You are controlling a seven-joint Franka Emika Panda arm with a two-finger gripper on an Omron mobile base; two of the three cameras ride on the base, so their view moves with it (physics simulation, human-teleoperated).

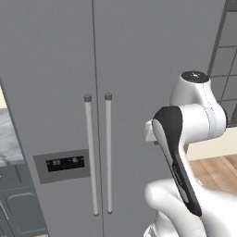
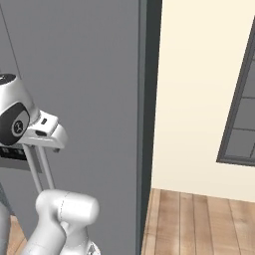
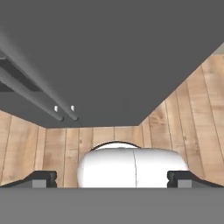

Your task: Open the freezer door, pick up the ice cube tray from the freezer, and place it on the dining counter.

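Note:
The freezer door (image 1: 51, 92) is the left grey door of the tall fridge, and it is shut. It carries a dark dispenser panel (image 1: 62, 164) and a long silver bar handle (image 1: 91, 155). The freezer and the ice cube tray are hidden behind the shut door. The dining counter is out of view. My arm is folded in front of the fridge's right half, with the hand (image 2: 46, 130) hanging near the handles and apart from them. In the hand view my gripper (image 3: 111, 177) is open and holds nothing, with both bar handles (image 3: 35, 97) above it.
The plain grey door (image 1: 152, 55) with its own handle (image 1: 109, 152) stands right of the freezer door. A small marble counter (image 1: 9, 139) over dark cabinets sits at far left. Right of the fridge are a cream wall (image 2: 199, 89), a window (image 2: 241, 114) and wooden floor (image 2: 199, 219).

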